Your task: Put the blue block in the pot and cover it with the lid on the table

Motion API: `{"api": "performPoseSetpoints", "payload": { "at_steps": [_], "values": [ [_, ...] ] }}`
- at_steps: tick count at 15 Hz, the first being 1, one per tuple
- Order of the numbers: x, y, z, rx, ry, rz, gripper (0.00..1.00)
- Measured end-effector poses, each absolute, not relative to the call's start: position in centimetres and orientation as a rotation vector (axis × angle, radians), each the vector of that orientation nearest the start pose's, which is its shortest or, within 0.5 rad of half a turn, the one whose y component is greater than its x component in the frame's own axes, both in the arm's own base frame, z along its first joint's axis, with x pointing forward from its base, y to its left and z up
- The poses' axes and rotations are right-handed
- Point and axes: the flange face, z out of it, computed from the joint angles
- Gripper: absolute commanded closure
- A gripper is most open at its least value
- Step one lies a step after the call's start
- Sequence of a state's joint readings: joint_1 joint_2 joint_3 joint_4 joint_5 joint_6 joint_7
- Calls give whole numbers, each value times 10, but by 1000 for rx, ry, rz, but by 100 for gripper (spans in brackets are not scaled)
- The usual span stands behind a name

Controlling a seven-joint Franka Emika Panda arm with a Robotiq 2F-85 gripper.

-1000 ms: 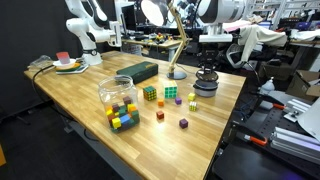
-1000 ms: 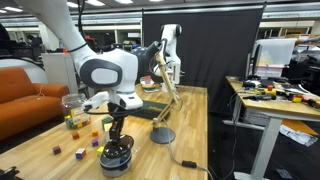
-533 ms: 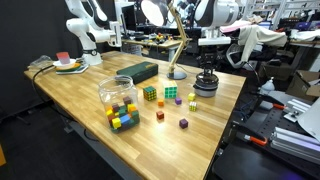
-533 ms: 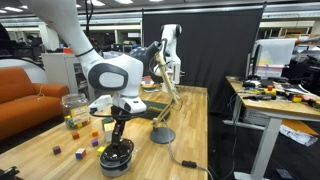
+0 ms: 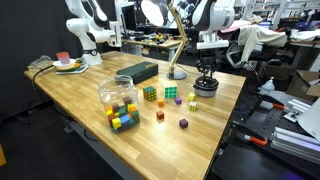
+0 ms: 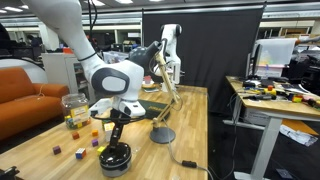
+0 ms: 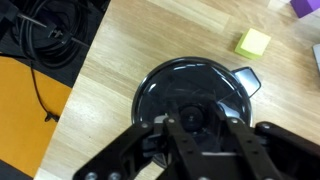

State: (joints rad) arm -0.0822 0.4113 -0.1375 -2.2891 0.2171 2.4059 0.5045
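The lid (image 7: 185,85) sits closed on the pot (image 6: 115,160), near the edge of the wooden table (image 5: 80,85). The blue block I can see. The gripper (image 7: 196,128) hangs just above the lid, its fingers holding the lid's knob. A yellow cube (image 7: 253,42) lies near.

We count one pot (image 5: 205,92) with one lid (image 7: 165,85) on it, one clear jar (image 5: 118,100) of coloured blocks, one dark flat box (image 5: 137,71) and one desk lamp (image 5: 176,72). In an exterior view we make out two multicoloured puzzle cubes, the jar-side cube (image 5: 150,93) and its neighbour cube (image 5: 171,92). Loose small cubes come to five: two orange cubes (image 5: 159,115), two purple cubes (image 5: 183,124) and one yellow-green cube (image 5: 193,100).
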Motion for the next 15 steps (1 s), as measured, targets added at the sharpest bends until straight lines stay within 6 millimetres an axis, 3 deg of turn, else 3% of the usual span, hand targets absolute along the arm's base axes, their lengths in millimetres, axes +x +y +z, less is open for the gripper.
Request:
{"api": "performPoseSetpoints", "payload": {
  "at_steps": [3,7,8,9,11,15],
  "values": [
    [484,-111,153,-2774,1343,466,31],
    [489,-112,158,-2776,1340,447,3],
    [490,-111,160,-2782,1332,442,0],
    [491,-106,162,-2789,1316,437,15],
    [488,-94,169,-2805,1276,431,1],
    [483,-90,175,-2809,1264,428,0]
  ]
}}
